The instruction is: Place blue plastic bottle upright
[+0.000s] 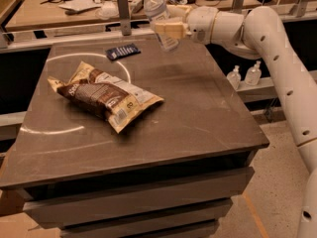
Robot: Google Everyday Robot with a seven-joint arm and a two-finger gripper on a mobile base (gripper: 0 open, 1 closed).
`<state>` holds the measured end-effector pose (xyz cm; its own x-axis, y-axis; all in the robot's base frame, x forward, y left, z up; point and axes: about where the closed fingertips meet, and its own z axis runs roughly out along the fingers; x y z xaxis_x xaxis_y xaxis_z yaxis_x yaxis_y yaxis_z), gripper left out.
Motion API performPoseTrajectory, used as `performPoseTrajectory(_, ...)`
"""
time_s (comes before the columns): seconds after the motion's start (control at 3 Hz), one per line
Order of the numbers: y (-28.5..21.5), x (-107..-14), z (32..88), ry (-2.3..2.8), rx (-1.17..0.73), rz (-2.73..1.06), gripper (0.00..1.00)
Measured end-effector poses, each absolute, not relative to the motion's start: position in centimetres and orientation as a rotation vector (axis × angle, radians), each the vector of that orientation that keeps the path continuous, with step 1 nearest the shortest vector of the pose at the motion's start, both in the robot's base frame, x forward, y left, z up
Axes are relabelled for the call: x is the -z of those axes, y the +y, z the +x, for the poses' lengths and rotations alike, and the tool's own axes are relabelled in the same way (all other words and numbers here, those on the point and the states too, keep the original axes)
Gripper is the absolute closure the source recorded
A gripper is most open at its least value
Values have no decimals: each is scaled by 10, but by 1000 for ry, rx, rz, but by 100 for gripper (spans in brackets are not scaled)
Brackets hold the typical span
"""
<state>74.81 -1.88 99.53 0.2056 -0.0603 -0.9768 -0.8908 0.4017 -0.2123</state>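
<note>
The blue plastic bottle (157, 15) is clear with a white cap at the top. It is held nearly upright, tilted slightly left, above the far right part of the grey table (198, 108). My gripper (167, 29) reaches in from the right on the white arm and is shut on the bottle's middle. The bottle's bottom hangs a little above the tabletop.
A brown snack bag (104, 95) lies left of centre on the table. A flat dark-blue packet (123, 51) lies at the far edge. Two small clear pump bottles (245, 75) stand on a ledge to the right. A cluttered desk (74, 4) is behind.
</note>
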Motion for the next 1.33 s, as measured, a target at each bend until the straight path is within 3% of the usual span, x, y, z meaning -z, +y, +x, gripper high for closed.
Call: performPoseTrajectory(1.33,-14,-948,732,1253,-895,-932,100)
